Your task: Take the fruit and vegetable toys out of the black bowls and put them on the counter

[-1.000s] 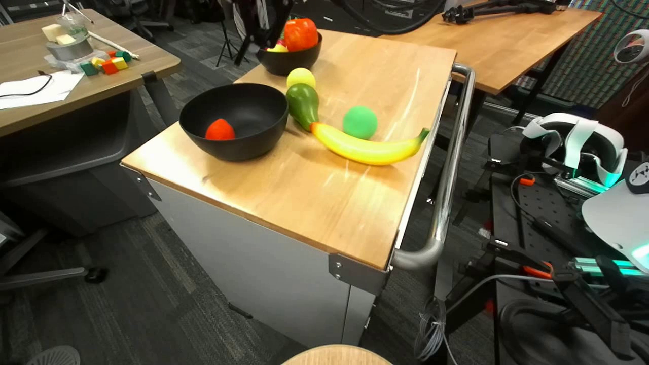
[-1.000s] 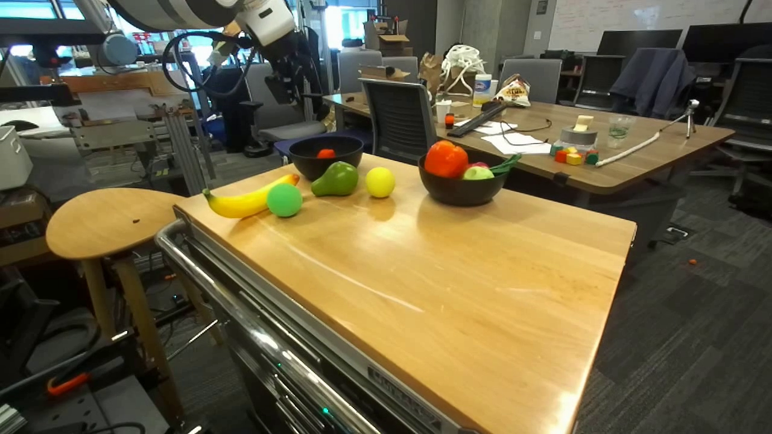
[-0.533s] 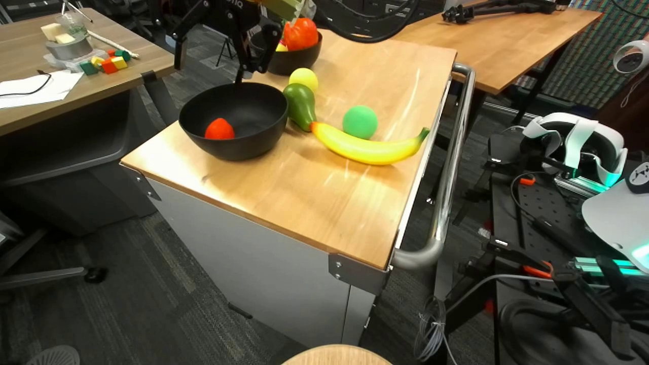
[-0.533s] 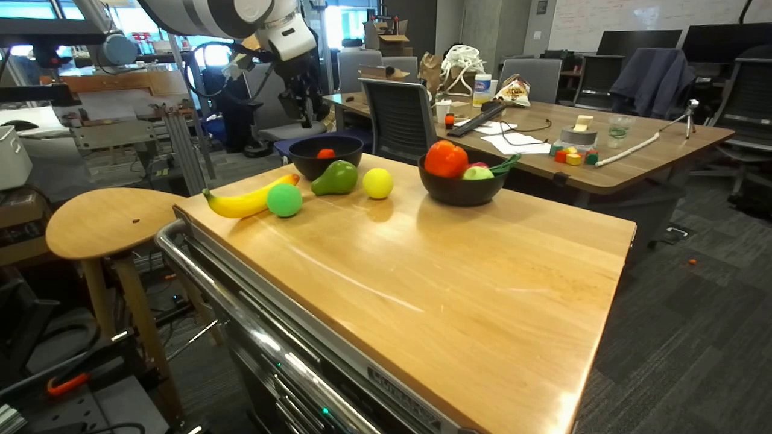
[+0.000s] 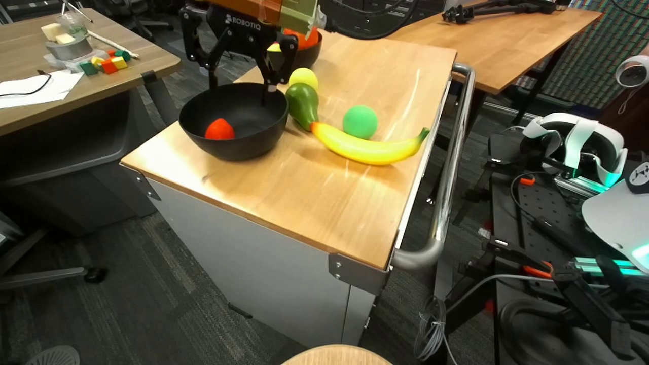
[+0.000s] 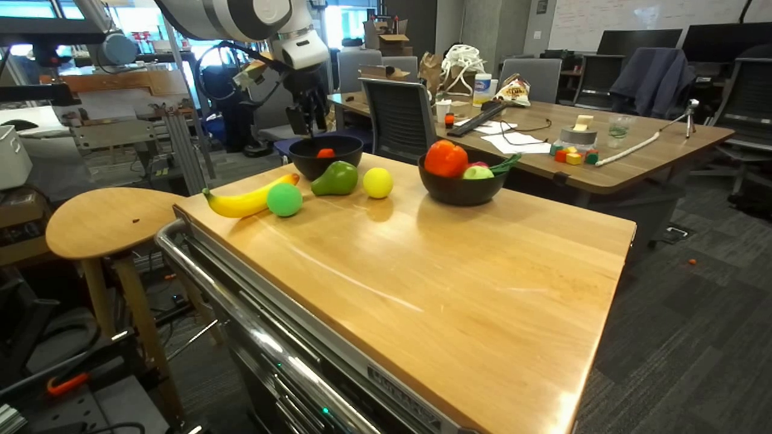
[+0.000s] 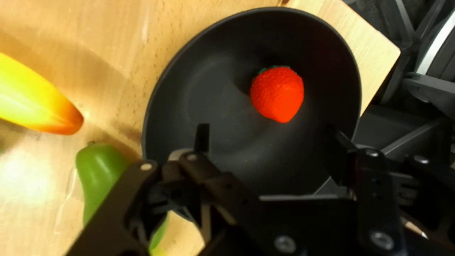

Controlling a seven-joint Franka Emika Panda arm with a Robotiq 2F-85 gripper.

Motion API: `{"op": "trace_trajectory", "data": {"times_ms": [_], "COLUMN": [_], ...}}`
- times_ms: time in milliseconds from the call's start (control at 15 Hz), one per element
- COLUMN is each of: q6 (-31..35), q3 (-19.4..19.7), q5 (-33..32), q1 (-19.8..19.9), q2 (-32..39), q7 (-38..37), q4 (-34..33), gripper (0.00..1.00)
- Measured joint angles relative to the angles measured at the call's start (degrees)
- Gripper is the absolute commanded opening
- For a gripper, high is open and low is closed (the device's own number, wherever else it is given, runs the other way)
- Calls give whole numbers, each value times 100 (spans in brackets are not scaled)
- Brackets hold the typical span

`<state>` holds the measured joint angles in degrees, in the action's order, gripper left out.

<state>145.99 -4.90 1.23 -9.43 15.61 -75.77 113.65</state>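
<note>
Up near one corner of the light wood desk (image 5: 304,187) sits a black bowl (image 7: 220,99) with a red strawberry (image 7: 277,94) in it, lying off to one side of the middle. The fingers (image 7: 203,138) are spread well apart over that bowl, and the strawberry sits apart from both tips. Can't tell from any angle whether the tips dip below the rim.

Just beside the bowl there's a green pear (image 6: 336,179), with a yellow ball-ish toy (image 6: 378,183) next to it. In an exterior view the banana (image 5: 372,148) looks like its orange tip meets the pear's narrow end, but the wrist view shows a gap. A green ball (image 5: 360,122) is tucked right by the banana, can't say if they touch.

Further along the same desk is a second black bowl (image 6: 461,194), and it's pretty loaded: big orange-red tomato-ish piece (image 6: 446,159), pale green piece (image 6: 477,173), a bit of something dark pink (image 6: 480,164), plus green stalks (image 6: 508,163) poking out past the rim.

Metal bar (image 5: 454,152) runs along the desk's edge, and a round wooden stool (image 6: 111,220) stands close by.
</note>
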Motion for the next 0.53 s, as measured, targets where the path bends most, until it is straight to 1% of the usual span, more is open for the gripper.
{"op": "trace_trajectory", "data": {"times_ms": [67,267,333,400,533], "q6": [-61,-166,-176,-177,-177], "q3": [29,111,131,153,204], "q5": [-70,-266,-319,-356,-464], "q1": [-20,-78,-96,-117,-174], "q2": [49,222,285,348,479], "q7": [0,-4,-4,-4,-4], "q4": [-38,-176,-226,-275,-379], "gripper": [62,55,55,54,55]}}
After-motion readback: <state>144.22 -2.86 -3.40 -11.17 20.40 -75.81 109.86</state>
